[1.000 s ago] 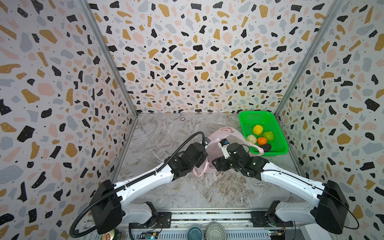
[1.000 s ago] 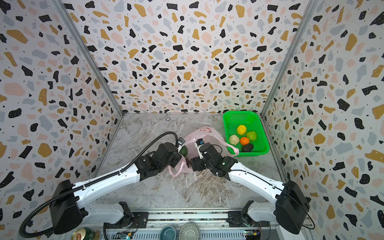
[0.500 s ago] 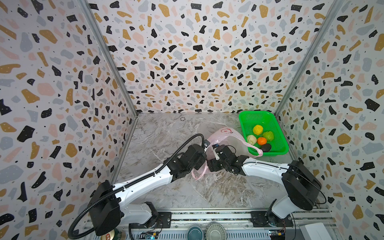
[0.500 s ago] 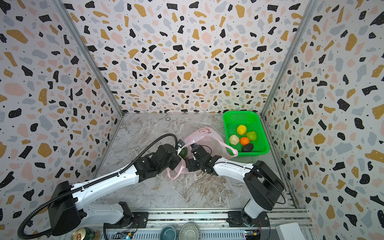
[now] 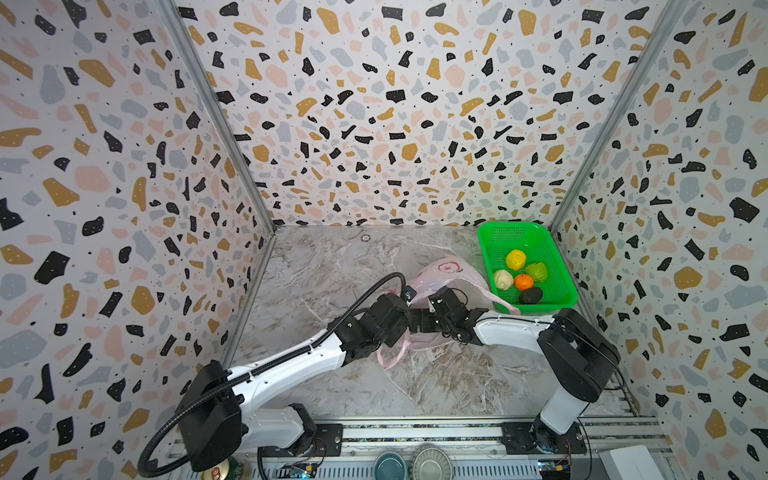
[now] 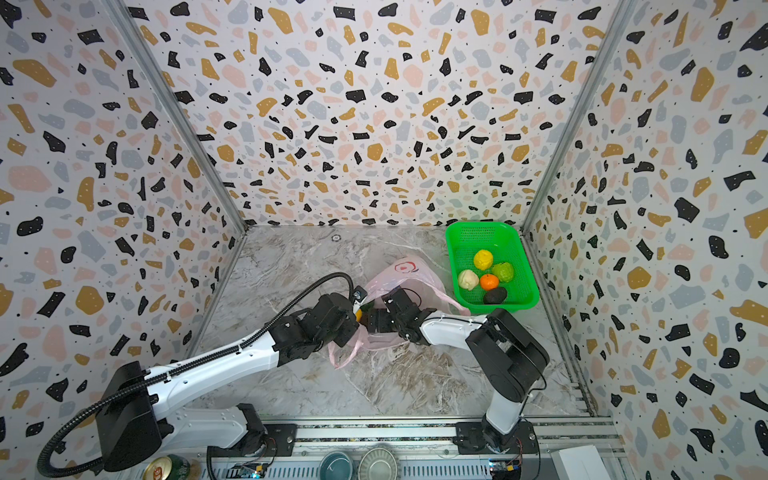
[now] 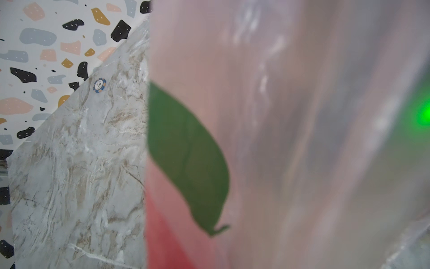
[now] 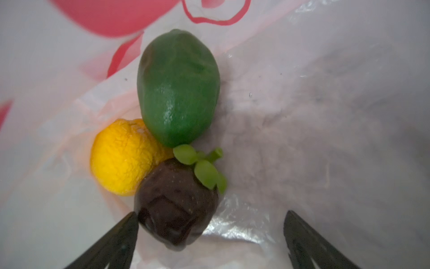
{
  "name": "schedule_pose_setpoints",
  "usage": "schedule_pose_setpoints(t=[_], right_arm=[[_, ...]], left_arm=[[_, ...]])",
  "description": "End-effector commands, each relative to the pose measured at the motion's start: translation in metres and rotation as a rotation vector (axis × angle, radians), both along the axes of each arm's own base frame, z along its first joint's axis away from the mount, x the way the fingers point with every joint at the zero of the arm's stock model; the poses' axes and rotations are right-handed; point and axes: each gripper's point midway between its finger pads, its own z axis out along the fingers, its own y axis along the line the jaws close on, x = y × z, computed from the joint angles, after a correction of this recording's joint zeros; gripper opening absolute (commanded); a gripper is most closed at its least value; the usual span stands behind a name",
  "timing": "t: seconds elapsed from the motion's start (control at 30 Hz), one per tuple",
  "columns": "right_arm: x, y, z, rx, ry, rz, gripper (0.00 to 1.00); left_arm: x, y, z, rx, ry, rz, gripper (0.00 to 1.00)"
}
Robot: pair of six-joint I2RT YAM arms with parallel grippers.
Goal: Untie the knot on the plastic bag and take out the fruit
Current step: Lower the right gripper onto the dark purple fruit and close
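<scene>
Thin translucent pale pink plastic bag point(image 5: 442, 270) right of centre on marble bench point(image 5: 332, 270), beside bright green mesh basket point(image 5: 498, 232). Left end effector point(image 5: 407, 322) clenched on bag rim. Right end effector point(image 8: 211, 212) released, jaws wide inside bag, facing dark brown round fruit point(image 8: 176, 205), dark green oval fruit point(image 8: 179, 88) and yellow wrinkled fruit point(image 8: 121, 158).

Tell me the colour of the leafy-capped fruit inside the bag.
Dark brown fruit, light green cap; clearest in the right wrist view.

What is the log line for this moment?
left pincer: shut on plastic bag | right pincer: open inside bag | fruit in bag: three
</scene>
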Motion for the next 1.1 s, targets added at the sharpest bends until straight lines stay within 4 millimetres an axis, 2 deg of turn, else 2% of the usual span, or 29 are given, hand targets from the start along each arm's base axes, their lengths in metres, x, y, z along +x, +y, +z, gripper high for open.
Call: schedule_pose_setpoints(t=[0.0, 0.13, 0.3, 0.47, 0.67, 0.83, 0.97, 1.07], right_arm=[[0.028, 0.014, 0.025, 0.084, -0.04, -0.059, 0.98], [0.027, 0.019, 0.023, 0.083, -0.03, -0.039, 0.98], [0.013, 0.022, 0.01, 0.059, 0.015, 0.006, 0.98], [-0.002, 0.026, 0.012, 0.026, 0.009, 0.063, 1.0], [-0.01, 0.026, -0.009, -0.025, 0.055, 0.084, 1.0], [-0.003, 0.02, -0.017, -0.052, 0.032, 0.049, 0.92], [0.003, 0.018, -0.015, -0.059, 0.015, 0.033, 0.85], [0.006, 0.016, -0.014, -0.07, 0.0, 0.028, 0.76]], left_arm=[[-0.001, 0.004, -0.006, 0.019, 0.009, 0.011, 0.0], [0.001, 0.003, -0.005, 0.03, -0.001, 0.007, 0.0], [0.004, 0.001, -0.002, 0.027, -0.013, 0.008, 0.0], [0.005, 0.001, -0.001, 0.026, -0.018, 0.007, 0.0], [0.006, -0.001, 0.001, 0.02, -0.022, 0.008, 0.0], [0.007, -0.002, 0.002, 0.014, -0.022, 0.008, 0.0], [0.007, -0.002, 0.002, 0.015, -0.022, 0.009, 0.0], [0.006, -0.001, 0.002, 0.015, -0.023, 0.008, 0.0]])
